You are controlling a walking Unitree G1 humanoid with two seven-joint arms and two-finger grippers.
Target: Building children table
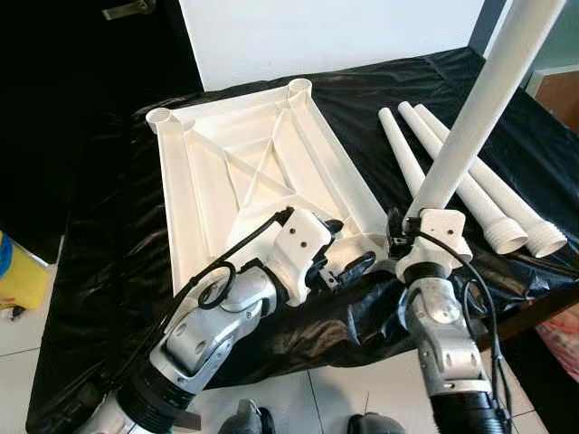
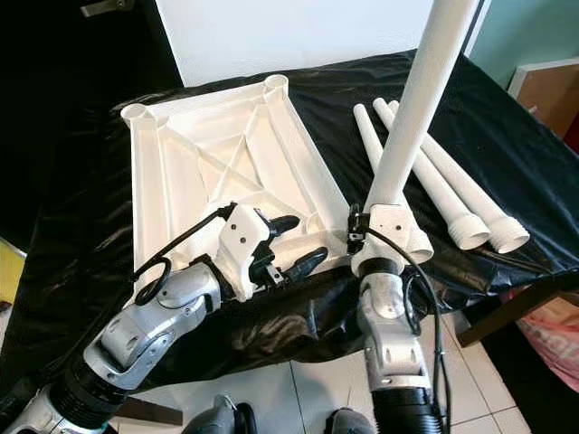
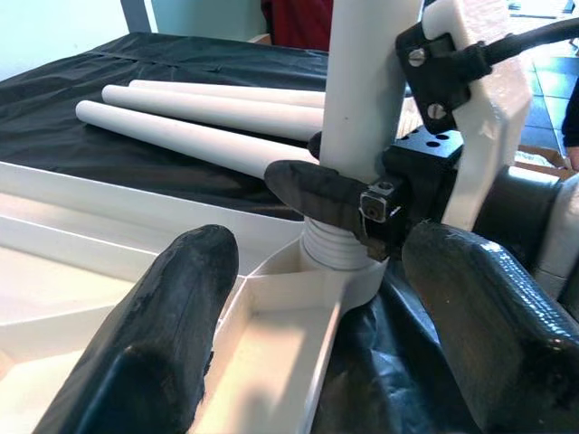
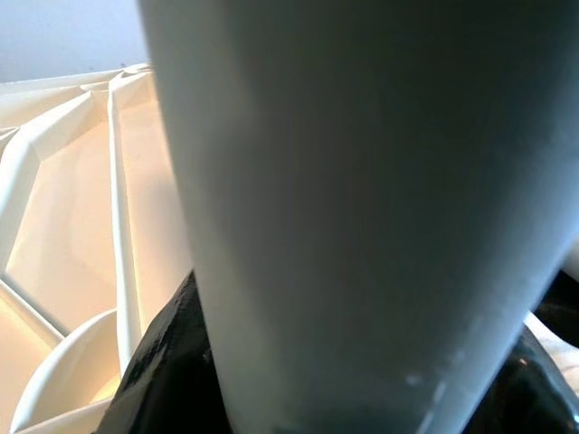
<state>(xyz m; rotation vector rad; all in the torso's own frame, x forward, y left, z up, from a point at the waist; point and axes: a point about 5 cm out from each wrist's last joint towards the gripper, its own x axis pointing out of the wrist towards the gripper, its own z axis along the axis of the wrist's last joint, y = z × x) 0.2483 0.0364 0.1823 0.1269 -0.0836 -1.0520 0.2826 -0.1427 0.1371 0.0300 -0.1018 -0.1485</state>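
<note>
with our right tool (image 2: 362, 237) we are gripping a white plastic tube leg (image 1: 470, 136) in the upturned white ribbed tabletop's (image 1: 262, 172) near corner socket — three white legs (image 1: 470, 194) are waiting on the black-draped counter (image 1: 109, 226); our left tool (image 2: 294, 244) is gaping open beside it.

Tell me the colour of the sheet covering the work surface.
Glossy black sheet, clearest in the left eye view.

A black plastic sheet (image 1: 109, 226) covers the bench and hangs crumpled over its near edge, under the fingers. Beyond them stands a white wall (image 1: 326, 36). A yellow object (image 1: 20, 276) sits on the tiled floor (image 1: 27, 348) off to their left; something pink (image 1: 561, 339) lies low to their right.
</note>
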